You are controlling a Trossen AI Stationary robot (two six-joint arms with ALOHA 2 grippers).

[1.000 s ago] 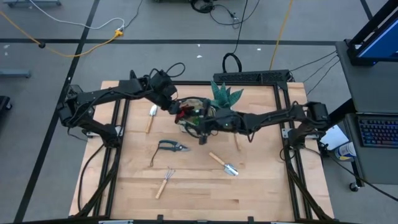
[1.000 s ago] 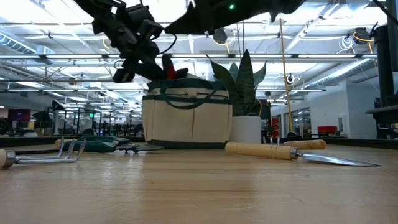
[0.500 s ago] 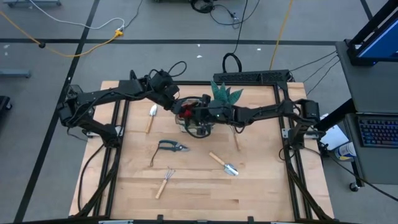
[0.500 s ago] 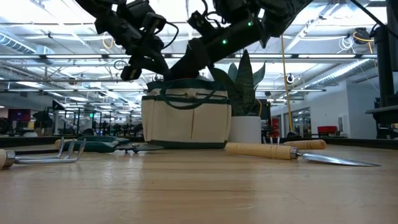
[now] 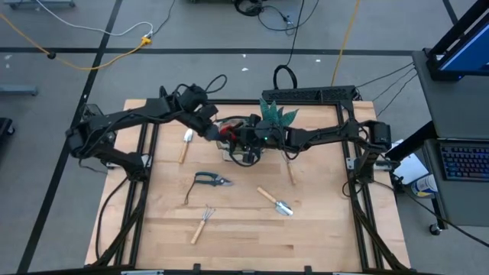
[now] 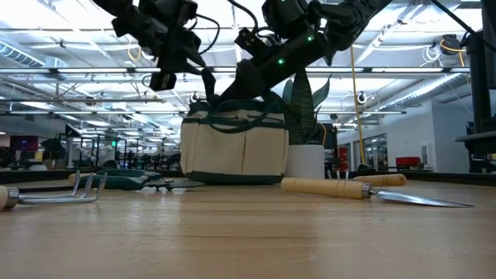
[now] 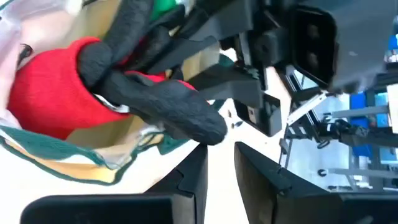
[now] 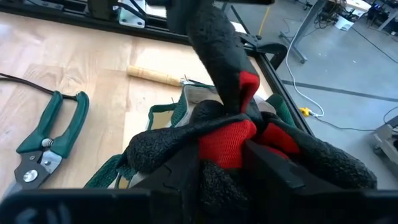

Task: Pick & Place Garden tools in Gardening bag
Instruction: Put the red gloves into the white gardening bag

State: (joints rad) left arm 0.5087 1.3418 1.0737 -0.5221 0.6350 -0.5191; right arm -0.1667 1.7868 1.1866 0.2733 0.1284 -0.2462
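The tan gardening bag (image 6: 232, 151) with green trim stands mid-table, beside the potted plant (image 5: 275, 114). The red-black gloves (image 8: 230, 134) are bunched over its open top. My right gripper (image 8: 227, 168) reaches in from the table's right and is shut on them; it also shows in the high view (image 5: 243, 137). My left gripper (image 7: 221, 174) hangs just left of the bag (image 5: 208, 126), empty. Its fingers stand a narrow gap apart, just short of one black glove finger (image 7: 180, 112). My right gripper pinches the bunched gloves between its two fingers, on the red fabric (image 8: 225, 144) in the middle of the bunch. The fingers slant down from the table's right side. The gloves sit over the bag's mouth (image 7: 68, 158), and one black glove finger (image 8: 208, 37) sticks out past the gripper.
Green-handled shears (image 5: 210, 181), a small rake (image 5: 202, 223) and a trowel (image 5: 275, 201) lie on the near half of the table. Another trowel (image 5: 186, 143) lies left of the bag, under my left arm. A wooden-handled tool (image 5: 290, 172) lies right of the bag.
My right gripper has come down from above the bag and onto the gloves. My left gripper has drawn a little up and toward the table's left edge. The red glove no longer shows at it in the low view.
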